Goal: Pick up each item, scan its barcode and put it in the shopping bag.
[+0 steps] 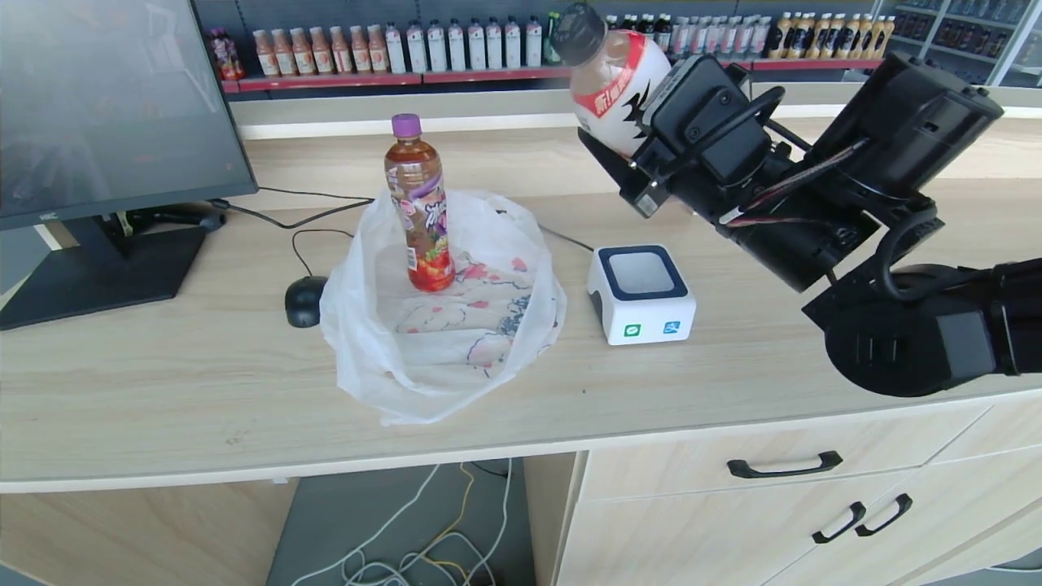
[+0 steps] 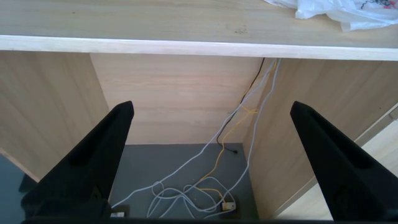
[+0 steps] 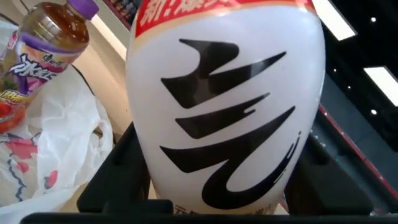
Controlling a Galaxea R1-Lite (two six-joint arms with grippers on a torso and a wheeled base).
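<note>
My right gripper [image 1: 631, 130] is raised above the counter, to the right of the bag, shut on a white bottle [image 1: 612, 77] with a black cap and red band. The same white bottle [image 3: 227, 106] sits between the fingers in the right wrist view. A tea bottle with a purple cap [image 1: 419, 207] stands upright in the open white shopping bag [image 1: 440, 317]. The barcode scanner [image 1: 641, 295], a white box with a dark-rimmed window, sits right of the bag, below the held bottle. My left gripper [image 2: 211, 162] hangs open below the counter edge, nothing between its fingers.
A monitor [image 1: 106, 106] on its stand occupies the counter's left, with a black mouse [image 1: 305, 300] beside the bag. Cables [image 2: 205, 186] lie on the floor under the counter. Drawers with black handles [image 1: 784, 467] are at lower right. Shelves of bottles [image 1: 456, 45] line the back.
</note>
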